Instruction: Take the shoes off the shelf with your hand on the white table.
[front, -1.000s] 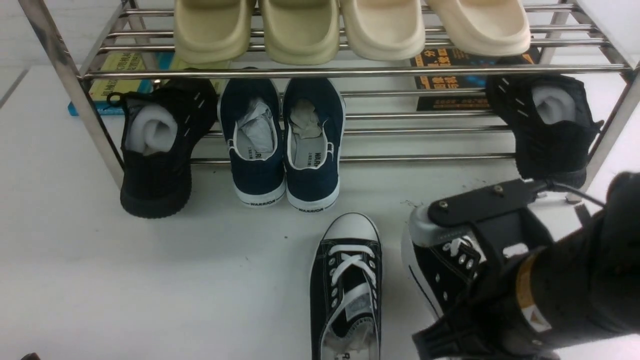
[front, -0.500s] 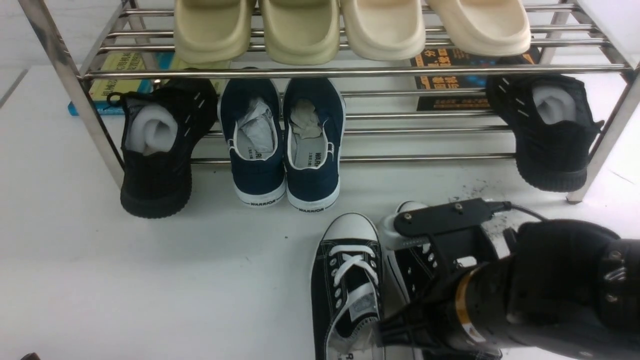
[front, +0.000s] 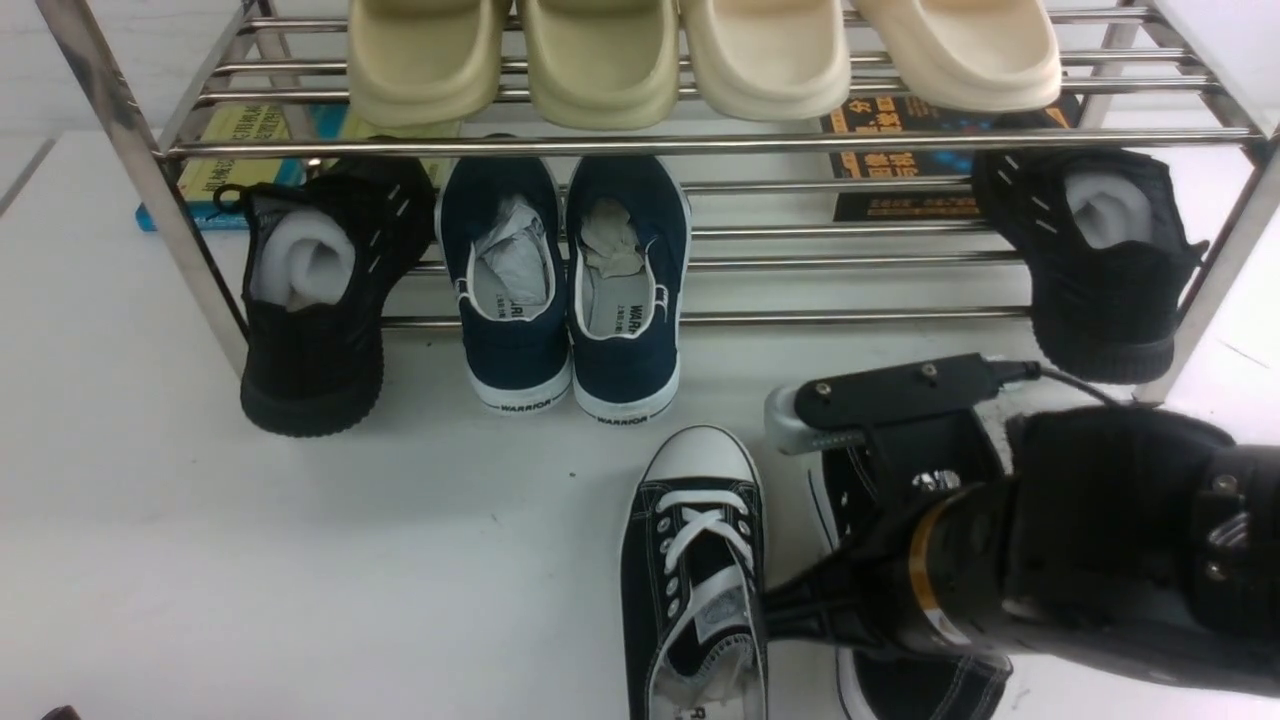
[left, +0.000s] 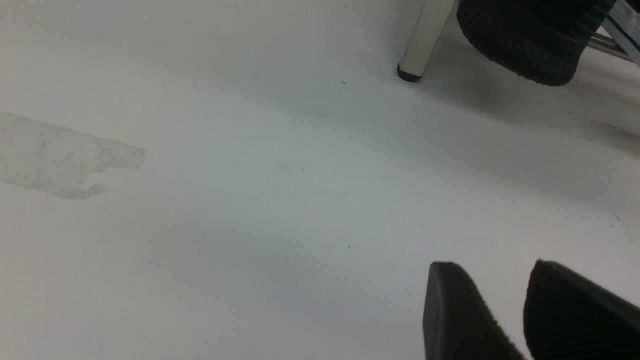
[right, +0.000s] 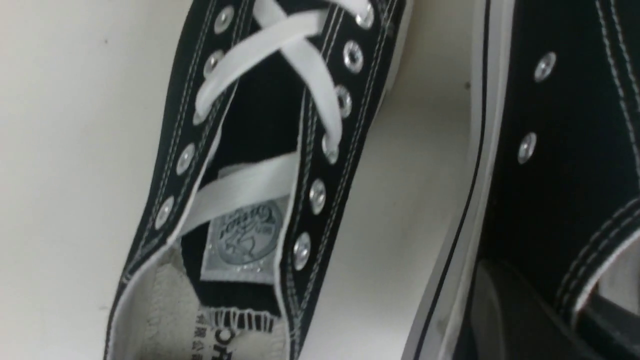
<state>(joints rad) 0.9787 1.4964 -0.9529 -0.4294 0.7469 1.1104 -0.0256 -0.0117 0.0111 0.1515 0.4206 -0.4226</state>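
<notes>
Black canvas and white laces: the first shoe (front: 695, 560) lies flat on the white table (front: 300, 560), with its toe toward the shelf (front: 700, 145). The second shoe (front: 920, 690) is off the shelf too, just beside the first one on its right, under my right gripper (right: 560, 315). That gripper is almost closed and pinches the shoe's side wall, one finger inside and one outside. I cannot tell if this shoe touches the table. My left gripper (left: 520, 320) is low over the table, fingers a little apart, holding nothing
</notes>
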